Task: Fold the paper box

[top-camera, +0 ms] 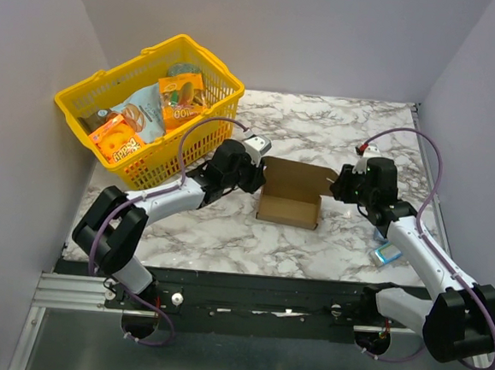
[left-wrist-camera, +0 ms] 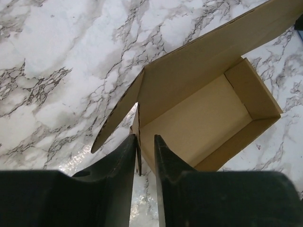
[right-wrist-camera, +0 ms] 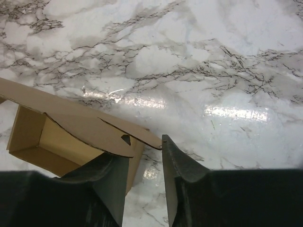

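Observation:
The paper box [top-camera: 289, 201] is plain brown cardboard, standing open on the marble with its lid flap [top-camera: 298, 170] lying back. My left gripper [top-camera: 259, 176] is at its left end. In the left wrist view the left gripper [left-wrist-camera: 145, 138] straddles the end wall of the box [left-wrist-camera: 199, 118]: the wall lies against the left finger and a slit of marble shows beside the right one. My right gripper [top-camera: 337, 186] is at the right end. There the right gripper [right-wrist-camera: 143, 147] stands open around the corner of the box [right-wrist-camera: 71, 127], whose curved side flap overlaps one finger.
A yellow basket [top-camera: 78, 103] with printed snack packs [top-camera: 123, 137] stands at the back left, close behind the left arm. A small blue packet [top-camera: 387, 254] lies on the marble beside the right forearm. Grey walls close in both sides.

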Robot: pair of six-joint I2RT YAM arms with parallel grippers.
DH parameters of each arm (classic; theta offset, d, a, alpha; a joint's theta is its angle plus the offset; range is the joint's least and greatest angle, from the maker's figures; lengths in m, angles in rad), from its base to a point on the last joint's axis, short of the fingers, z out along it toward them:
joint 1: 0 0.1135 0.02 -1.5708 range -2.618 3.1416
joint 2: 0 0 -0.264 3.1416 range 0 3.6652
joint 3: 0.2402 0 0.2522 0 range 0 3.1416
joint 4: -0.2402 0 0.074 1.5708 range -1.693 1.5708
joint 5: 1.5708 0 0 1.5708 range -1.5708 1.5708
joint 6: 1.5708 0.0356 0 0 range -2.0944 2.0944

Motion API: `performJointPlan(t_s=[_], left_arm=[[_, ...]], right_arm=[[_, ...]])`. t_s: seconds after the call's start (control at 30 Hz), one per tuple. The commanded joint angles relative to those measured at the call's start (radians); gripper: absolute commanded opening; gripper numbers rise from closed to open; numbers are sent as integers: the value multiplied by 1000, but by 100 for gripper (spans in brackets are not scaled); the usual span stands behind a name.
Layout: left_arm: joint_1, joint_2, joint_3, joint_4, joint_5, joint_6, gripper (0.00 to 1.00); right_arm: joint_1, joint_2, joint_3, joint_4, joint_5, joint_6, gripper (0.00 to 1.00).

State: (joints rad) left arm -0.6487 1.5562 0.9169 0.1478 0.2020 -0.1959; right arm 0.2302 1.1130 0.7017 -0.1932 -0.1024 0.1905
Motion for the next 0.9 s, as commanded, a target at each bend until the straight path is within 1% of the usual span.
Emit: performJointPlan(t_s=[0.0, 0.13, 0.27, 0.4, 0.53, 0.6, 0.77, 0.87], left_arm=[[-31, 30, 37, 12, -52, -36, 22], [-46, 44, 48, 21, -72, -76, 18], [-57, 57, 57, 27, -91, -100, 15], [-57, 67, 65, 24, -122, -149, 9], [-60, 71, 66, 35, -139, -217, 9], [-63, 77, 73, 39, -154, -240, 9], [-80, 84, 94, 15, -194, -257, 10], [-95, 88, 111, -13, -266, -277, 11]], right_arm=[[11, -10, -21, 46, -48, -2, 38], [30, -22, -28, 61, -65, 3, 30], [46, -30, -34, 74, -72, 6, 29], [55, -28, -44, 90, -72, 18, 29], [83, -21, -56, 113, -65, 36, 27], [96, -16, -61, 115, -37, 47, 26], [136, -31, -83, 121, 19, 66, 25], [162, -47, -103, 120, 58, 78, 25]])
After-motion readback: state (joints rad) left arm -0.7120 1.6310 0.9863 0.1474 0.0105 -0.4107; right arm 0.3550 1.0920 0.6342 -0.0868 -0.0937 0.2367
